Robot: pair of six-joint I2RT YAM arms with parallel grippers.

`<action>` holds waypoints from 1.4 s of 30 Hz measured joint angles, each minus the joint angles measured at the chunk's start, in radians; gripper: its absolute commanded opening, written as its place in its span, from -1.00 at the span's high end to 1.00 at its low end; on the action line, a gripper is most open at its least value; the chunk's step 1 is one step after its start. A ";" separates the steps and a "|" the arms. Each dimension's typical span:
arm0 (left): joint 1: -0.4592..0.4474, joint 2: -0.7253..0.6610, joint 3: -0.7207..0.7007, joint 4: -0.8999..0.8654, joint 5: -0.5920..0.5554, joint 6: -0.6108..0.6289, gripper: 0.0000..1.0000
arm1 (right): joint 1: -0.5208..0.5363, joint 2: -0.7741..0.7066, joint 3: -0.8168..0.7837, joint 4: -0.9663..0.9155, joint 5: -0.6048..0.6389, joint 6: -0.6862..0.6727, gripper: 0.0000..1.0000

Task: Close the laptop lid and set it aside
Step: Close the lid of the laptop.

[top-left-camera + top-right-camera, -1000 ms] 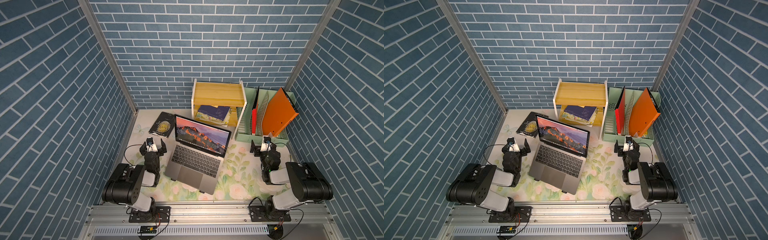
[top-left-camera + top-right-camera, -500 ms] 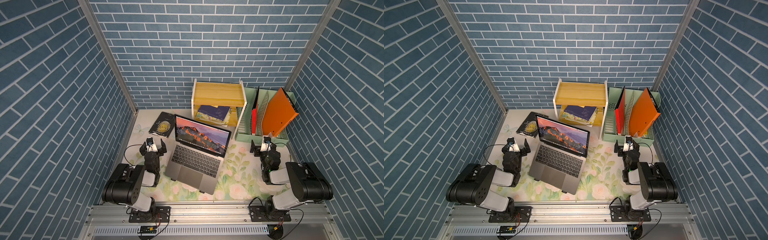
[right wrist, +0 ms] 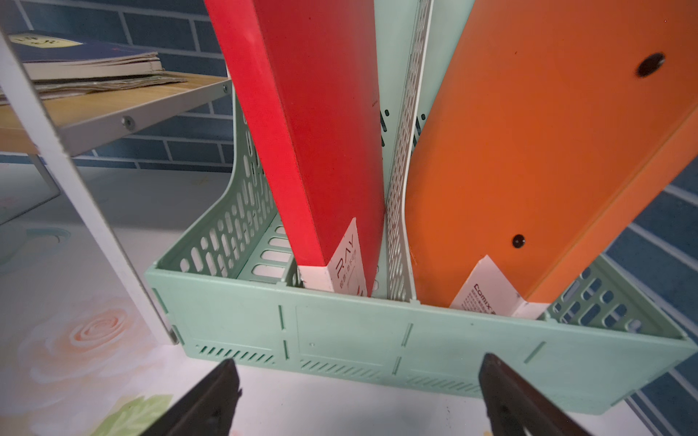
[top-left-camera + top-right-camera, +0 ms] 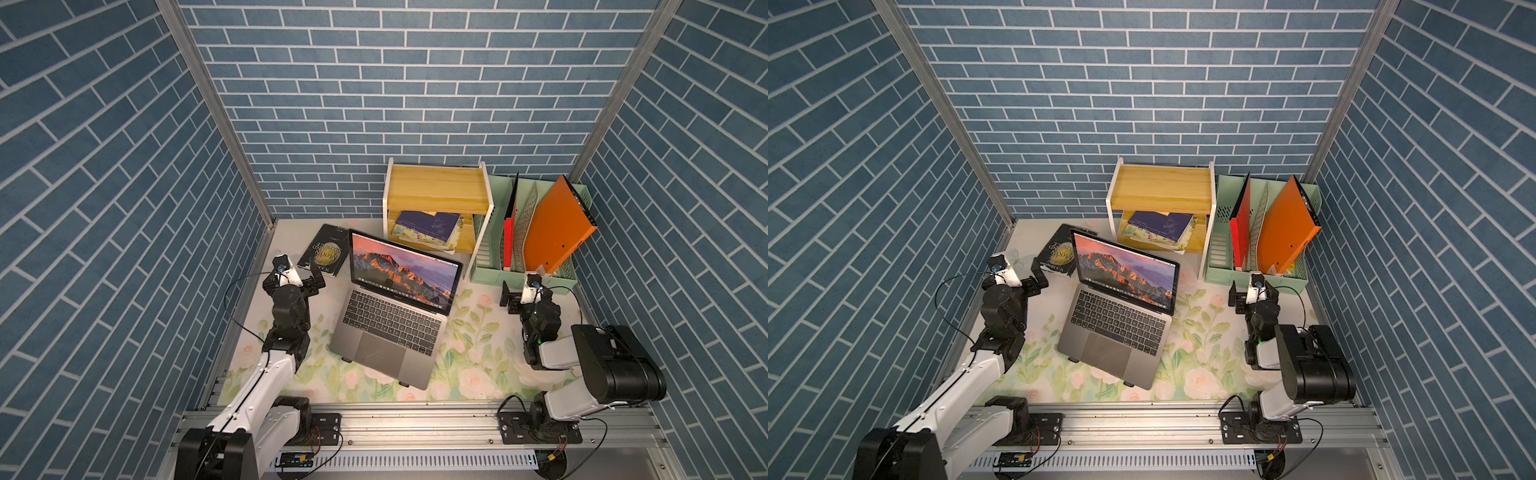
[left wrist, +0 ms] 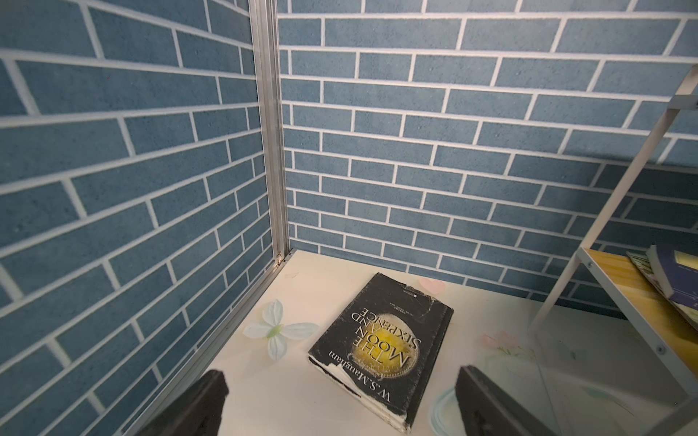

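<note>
The left arm point(image 4: 266, 376) has swung its elbow back toward the near edge, its white link now stretched out, though the wrist has barely shifted. The right arm has not moved. The laptop point(image 4: 390, 332) sits where it was, angled at mid-bench point(image 4: 478, 340), and the laptop lid point(image 4: 403, 270) is up and lit as before. Closing has not begun, so this looks like the start of a reach. The left claw point(image 4: 293, 284) is spread wide and empty, left of the lid and just near the black paperback point(image 4: 328, 251). The right claw point(image 4: 524, 291) is likewise apart and empty. It faces the green file rack point(image 4: 519, 280), well apart from the laptop.
</note>
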 measured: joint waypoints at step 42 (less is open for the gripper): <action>0.000 -0.156 0.008 0.140 0.634 -1.026 -1.00 | -0.003 -0.958 0.008 -0.684 -0.354 0.690 -0.99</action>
